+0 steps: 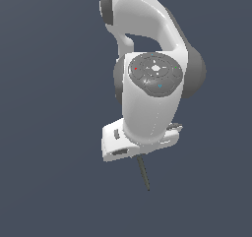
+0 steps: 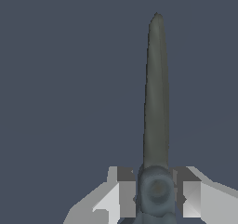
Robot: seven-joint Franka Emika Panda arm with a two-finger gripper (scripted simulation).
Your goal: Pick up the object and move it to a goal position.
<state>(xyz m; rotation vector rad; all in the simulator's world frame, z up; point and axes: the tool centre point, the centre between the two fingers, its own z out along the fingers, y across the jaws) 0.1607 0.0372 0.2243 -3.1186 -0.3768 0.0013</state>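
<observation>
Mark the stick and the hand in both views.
stick (image 1: 143, 174), exterior view: mid-shaft, below the hand.
stick (image 2: 155, 88), wrist view: mid-shaft, beyond the fingers.
hand (image 1: 135, 152), exterior view: underside of the white bar, where the stick emerges.
hand (image 2: 156, 190), wrist view: between the fingers, clamped on the stick's end.

The thin grey-green stick (image 1: 143, 173) (straight, slightly tilted) hangs clamped in the pincer (image 2: 156, 195).

No words, numbers, labels or brand marks can be read anywhere here. The nearest thing to a sign is the arm's round grey button pad (image 1: 155, 74): a tiny red dot sits at its nine o'clock, a green one at three o'clock and a blue one near five o'clock, all without lettering.
</observation>
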